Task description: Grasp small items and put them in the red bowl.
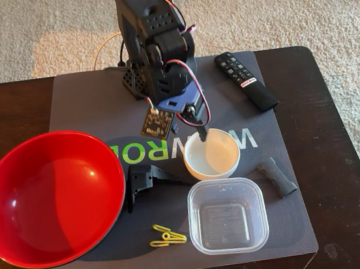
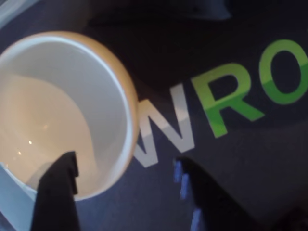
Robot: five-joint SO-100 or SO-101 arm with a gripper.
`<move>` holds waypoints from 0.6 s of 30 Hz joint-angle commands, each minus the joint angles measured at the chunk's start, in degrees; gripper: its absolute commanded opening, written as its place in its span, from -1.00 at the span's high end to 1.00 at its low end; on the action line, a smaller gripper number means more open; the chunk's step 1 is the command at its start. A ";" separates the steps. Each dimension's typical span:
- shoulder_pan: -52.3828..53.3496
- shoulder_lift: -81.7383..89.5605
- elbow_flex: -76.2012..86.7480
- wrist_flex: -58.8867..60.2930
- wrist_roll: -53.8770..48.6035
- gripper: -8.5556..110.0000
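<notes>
Dark worktop (image 1: 330, 76) carries grey mat (image 1: 83, 94). Claw (image 1: 200, 127) released, jaws spread astride rim of small white bowl (image 1: 212, 158) at mat centre: one finger (image 2: 57, 187) inside bowl, other outside over mat lettering. Large red bowl (image 1: 49, 196) sits at mat's left edge, empty. Clear square tub (image 1: 227, 216) just beside white bowl, toward front edge. Judgement: lower slightly, pinch wall squarely, lift straight to avoid tipping or nudging tub, then carry left.
</notes>
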 commanded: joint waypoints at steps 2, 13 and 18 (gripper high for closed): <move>2.55 -9.93 -2.02 -5.01 1.14 0.38; 3.25 -21.97 -8.44 -5.27 -0.97 0.79; 2.81 -23.29 -9.14 -5.19 -1.76 0.85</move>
